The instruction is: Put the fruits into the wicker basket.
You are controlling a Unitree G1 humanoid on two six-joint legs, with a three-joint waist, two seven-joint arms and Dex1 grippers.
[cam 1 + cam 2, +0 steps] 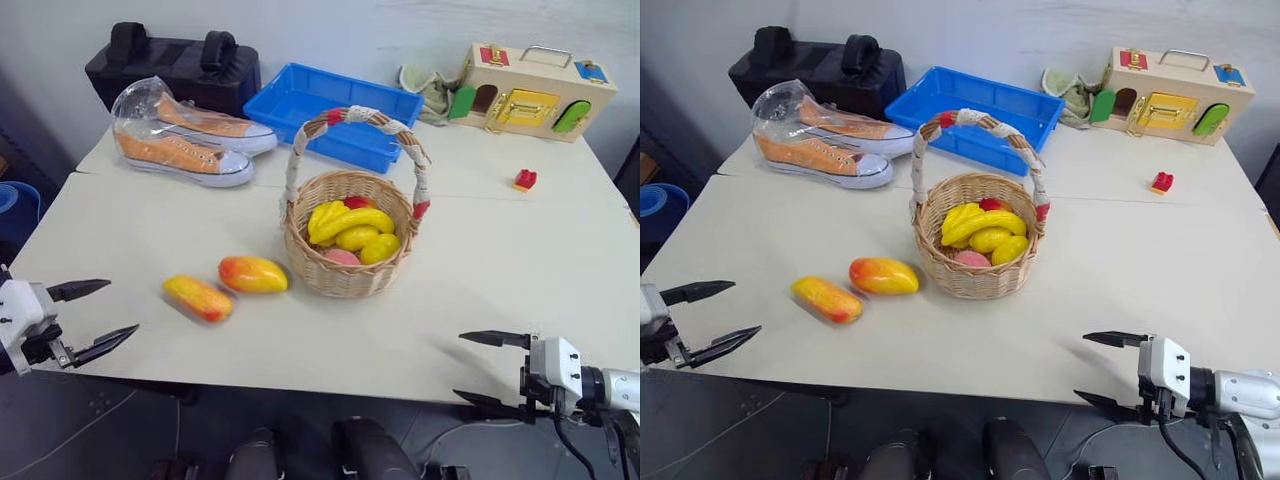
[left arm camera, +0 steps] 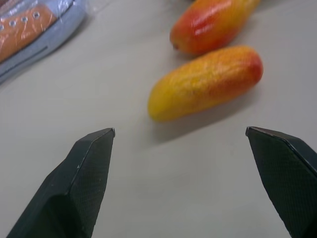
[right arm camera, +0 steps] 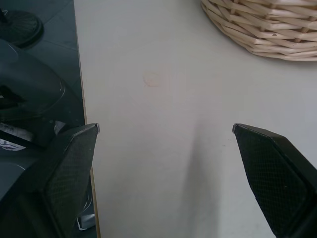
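While both fruits (image 1: 232, 286) lie on counter (image 1: 480, 270) ahead of my left end effector (image 1: 95, 318), spread, empty; right end effector (image 1: 490, 368) spread, empty, wicker basket (image 1: 347, 245) beyond.

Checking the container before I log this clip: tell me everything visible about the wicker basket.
The wicker basket is round, woven of tan strips, with a tall arched handle wrapped in whitish cord and red near its top and at its right end. It stands upright near the middle of the table, in front of the blue tray. Inside lie several yellow toy fruits, a pinkish one and something red. The nearer mango-like fruit lies just at its left side; whether they touch I cannot tell. Neither gripper touches it.
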